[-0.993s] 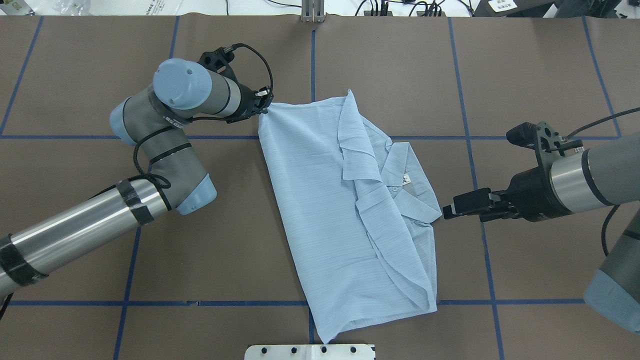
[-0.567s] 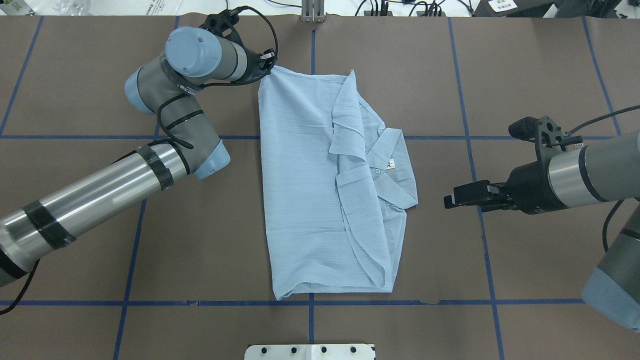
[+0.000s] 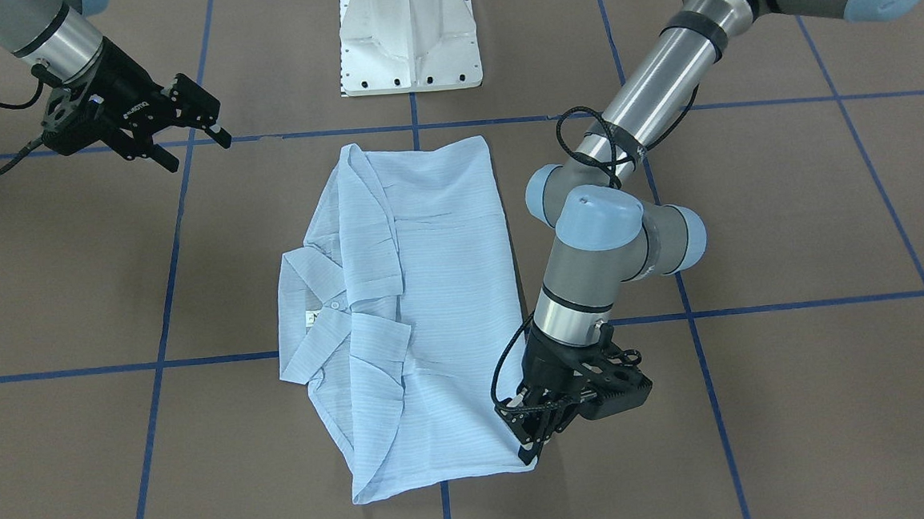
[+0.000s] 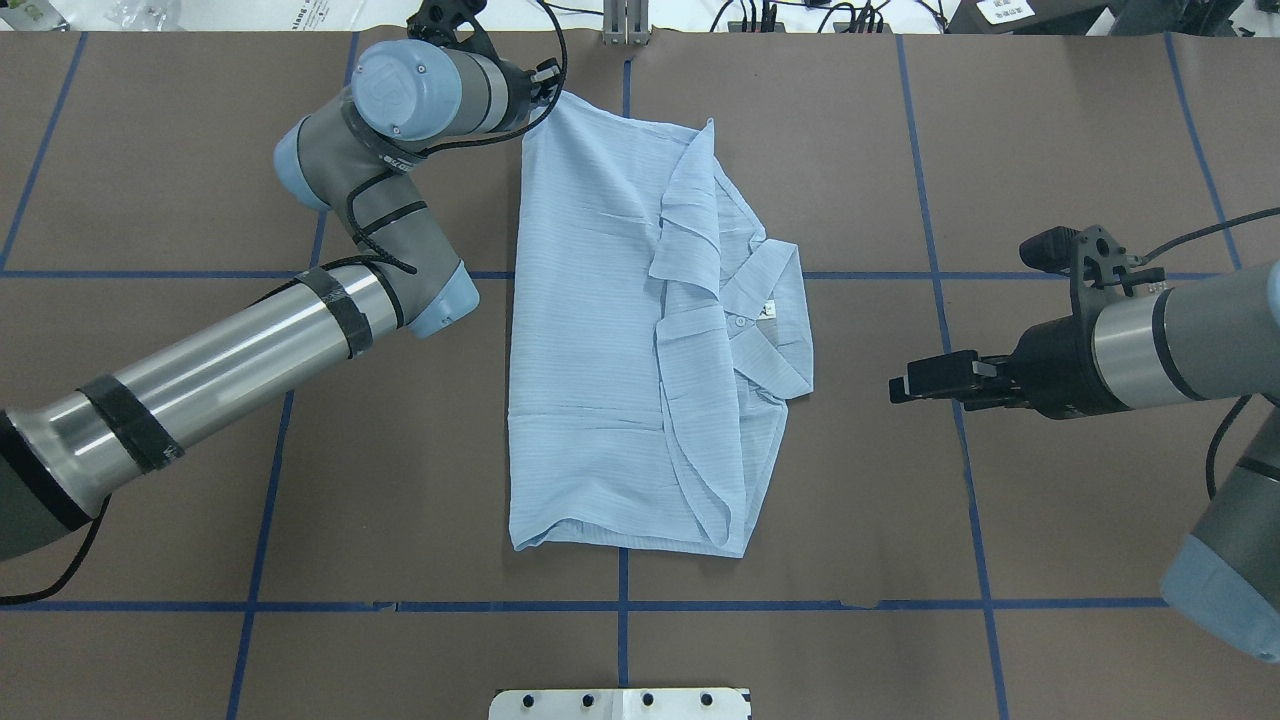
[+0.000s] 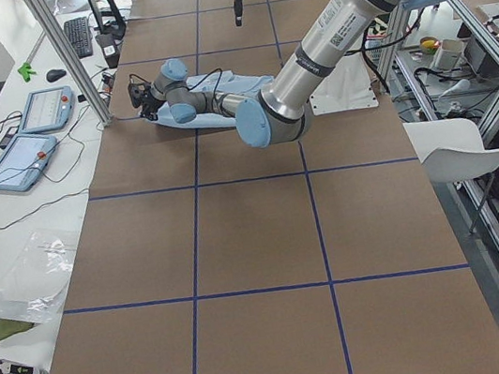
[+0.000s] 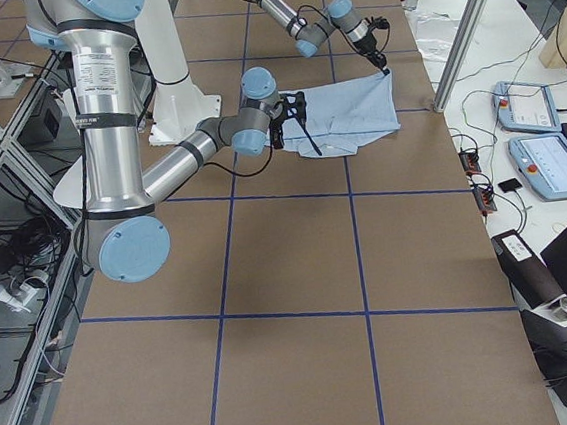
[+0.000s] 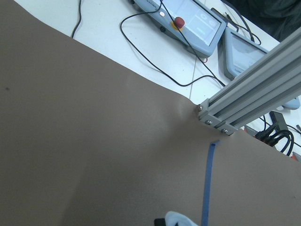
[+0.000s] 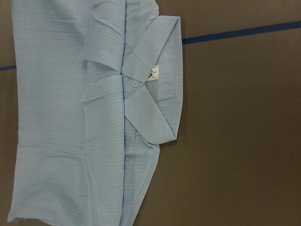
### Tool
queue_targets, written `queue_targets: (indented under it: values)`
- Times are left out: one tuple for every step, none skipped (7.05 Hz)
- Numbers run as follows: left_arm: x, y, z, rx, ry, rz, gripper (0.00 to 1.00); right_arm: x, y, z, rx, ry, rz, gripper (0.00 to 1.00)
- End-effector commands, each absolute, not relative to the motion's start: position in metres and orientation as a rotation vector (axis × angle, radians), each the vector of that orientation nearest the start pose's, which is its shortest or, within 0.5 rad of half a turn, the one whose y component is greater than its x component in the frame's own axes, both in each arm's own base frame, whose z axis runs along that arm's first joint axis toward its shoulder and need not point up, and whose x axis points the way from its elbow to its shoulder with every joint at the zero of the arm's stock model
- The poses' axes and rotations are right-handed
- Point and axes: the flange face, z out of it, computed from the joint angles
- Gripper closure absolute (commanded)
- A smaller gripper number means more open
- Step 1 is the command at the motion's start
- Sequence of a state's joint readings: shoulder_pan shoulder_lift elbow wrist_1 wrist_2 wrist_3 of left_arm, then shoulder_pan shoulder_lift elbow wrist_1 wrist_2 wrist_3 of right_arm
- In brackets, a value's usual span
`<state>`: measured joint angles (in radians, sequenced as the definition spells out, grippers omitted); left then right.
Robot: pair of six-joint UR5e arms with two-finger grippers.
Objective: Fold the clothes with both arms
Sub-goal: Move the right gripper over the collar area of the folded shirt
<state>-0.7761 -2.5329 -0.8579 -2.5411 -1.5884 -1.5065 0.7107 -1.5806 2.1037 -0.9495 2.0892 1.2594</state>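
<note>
One second has been enough to square the shirt [image 4: 620, 330] up. It lay skewed across the middle of the table [image 4: 1050, 150], its near end almost at the white base plate [image 4: 620, 703]. Now its long sides run straight from near to far, and its near hem sits short of the near blue tape line [image 4: 800, 605]. It is folded lengthwise, with the collar [image 8: 150, 115] on its right side.

The left gripper [image 4: 545, 85] did this. It is clamped on the far-left corner of the shirt and has dragged that corner away towards the far edge. The right gripper [image 4: 900, 385] has hardly moved. Its fingers are spread and empty, and because the cloth slid left, it is now well apart from the collar it was just beside. Judging from this, the straightening pull is about finished, and the shirt is lined up for a crosswise fold.

Room is tight only on the far side. The held corner is close to the table's far edge, with an aluminium post [image 4: 625, 22] just to its right, so further pulling that way looks unwise. Bare table lies to the left and right of the shirt, and between its hem and the base plate. The right gripper has a clear approach to the collar side. The left forearm crosses the table left of the shirt and will likely limit moves there.
</note>
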Motion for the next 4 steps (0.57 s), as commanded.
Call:
queue_targets:
  values:
    - [0.5181,-0.6983,0.2575,0.505,1.12,-0.61,1.0,-0.2912,-0.3613,0.3368,0.151,-1.192,0.057,0.0]
    - [0.5169,-0.699,0.2588,0.505,1.118,-0.612,1.0,-0.2925,-0.3624,0.334,0.154,-1.197,0.055,0.0]
    - [0.5169,-0.699,0.2571,0.506,1.122,-0.613,0.73,-0.2954,-0.3656,0.3355,0.158,-1.192,0.06,0.0]
    - [0.5164,-0.698,0.254,0.508,1.133,-0.609,0.01,-0.2985,-0.3694,0.3413,0.16,-1.179,0.07,0.0]
